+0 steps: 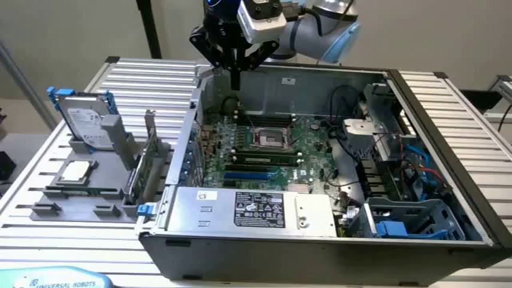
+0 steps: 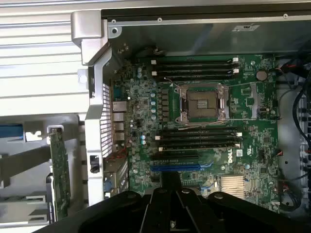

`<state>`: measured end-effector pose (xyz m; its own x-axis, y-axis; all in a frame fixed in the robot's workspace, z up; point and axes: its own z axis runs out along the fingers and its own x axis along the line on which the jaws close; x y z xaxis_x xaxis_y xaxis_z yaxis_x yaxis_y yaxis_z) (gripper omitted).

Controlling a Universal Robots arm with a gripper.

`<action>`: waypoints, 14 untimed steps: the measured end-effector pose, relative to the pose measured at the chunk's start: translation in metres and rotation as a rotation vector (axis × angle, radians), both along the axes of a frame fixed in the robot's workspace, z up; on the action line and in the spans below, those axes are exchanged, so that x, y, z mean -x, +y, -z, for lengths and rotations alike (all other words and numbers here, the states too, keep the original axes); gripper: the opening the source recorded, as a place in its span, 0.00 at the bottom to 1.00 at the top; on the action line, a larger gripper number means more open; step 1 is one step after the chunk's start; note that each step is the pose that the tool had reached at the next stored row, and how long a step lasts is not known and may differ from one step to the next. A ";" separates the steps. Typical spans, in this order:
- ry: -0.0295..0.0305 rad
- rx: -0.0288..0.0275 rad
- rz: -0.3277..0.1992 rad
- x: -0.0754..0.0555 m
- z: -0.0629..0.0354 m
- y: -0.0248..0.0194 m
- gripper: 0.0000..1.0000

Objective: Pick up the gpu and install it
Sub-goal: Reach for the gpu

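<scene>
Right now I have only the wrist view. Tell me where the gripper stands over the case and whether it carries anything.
Observer: The gripper hangs above the open case, near its far wall, fingers shut, holding nothing.
Operator: Give me the gpu's place.
Observer: The gpu stands on edge in the grey holder outside the case, on the exterior view's left, untouched.
Operator: Name what else stands there.
Observer: A hard drive with blue rails, upright at the holder's far end.
</scene>
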<state>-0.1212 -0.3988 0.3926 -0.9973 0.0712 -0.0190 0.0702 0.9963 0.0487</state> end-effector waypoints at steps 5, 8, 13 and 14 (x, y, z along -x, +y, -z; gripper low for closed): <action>0.0000 0.0000 0.000 0.000 0.0000 0.0000 0.11; 0.0000 0.0000 0.000 0.000 0.0000 0.0000 0.11; 0.0000 0.0000 0.000 0.000 0.0000 0.0000 0.11; 0.0000 0.0001 0.000 0.001 0.0000 -0.0003 0.11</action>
